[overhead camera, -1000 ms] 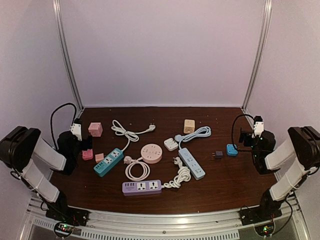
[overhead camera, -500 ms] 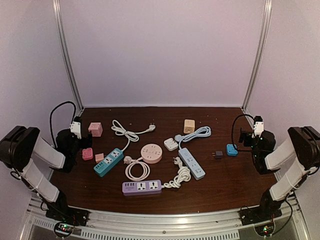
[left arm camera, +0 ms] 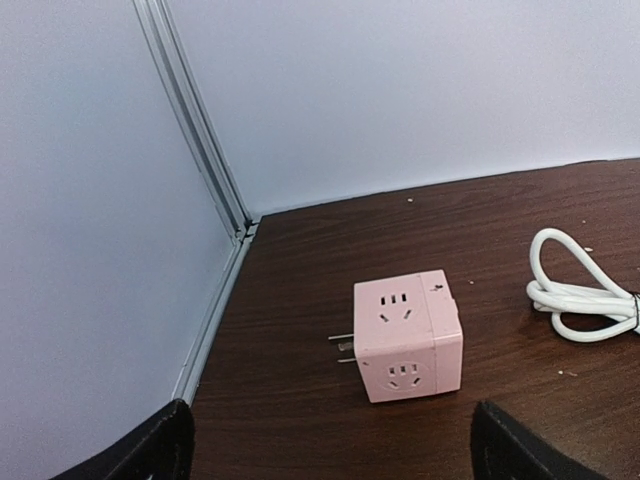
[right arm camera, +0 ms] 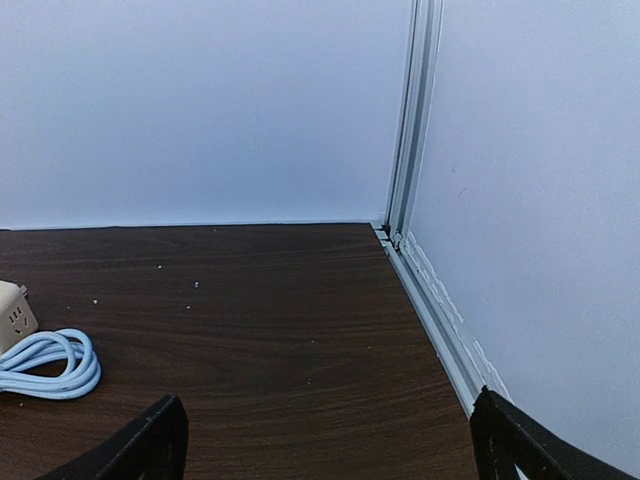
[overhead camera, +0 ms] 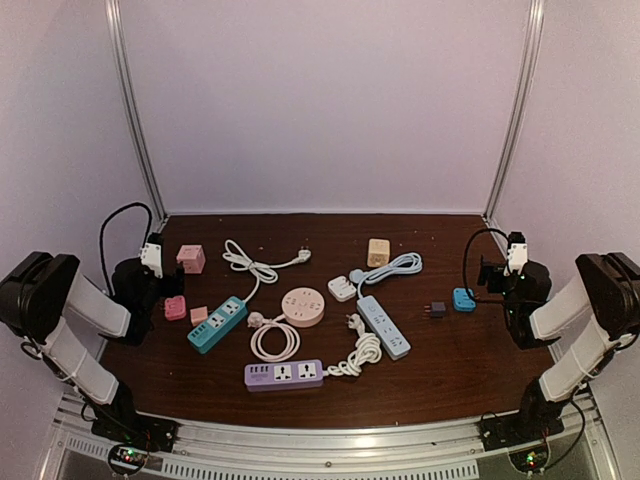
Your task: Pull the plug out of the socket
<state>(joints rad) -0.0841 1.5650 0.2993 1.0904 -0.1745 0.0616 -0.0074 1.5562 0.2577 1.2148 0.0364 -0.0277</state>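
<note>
In the top view a teal power strip (overhead camera: pixel 217 323) lies left of centre with a pink plug (overhead camera: pixel 198 315) at its near end. A round pink socket (overhead camera: pixel 302 306) has a white corded plug (overhead camera: pixel 256 320) at its left side. My left gripper (overhead camera: pixel 168 285) is open and empty at the table's left edge. In the left wrist view (left arm camera: pixel 330 455) it faces a pink cube socket (left arm camera: pixel 407 335) with bare prongs. My right gripper (overhead camera: pixel 485 275) is open and empty at the right edge, and its wrist view (right arm camera: pixel 335 455) shows bare table in front of it.
A purple strip (overhead camera: pixel 284 374) and a light blue strip (overhead camera: pixel 384 325) lie with coiled cords near the middle. A white adapter (overhead camera: pixel 342 288), beige cube (overhead camera: pixel 378 251), dark adapter (overhead camera: pixel 436 309) and blue adapter (overhead camera: pixel 463 299) lie to the right. The teal strip's white cord (overhead camera: pixel 255 262) lies at the back.
My left arm has drawn back slightly to the left, away from the pink pieces. The right arm and the objects have not moved.
</note>
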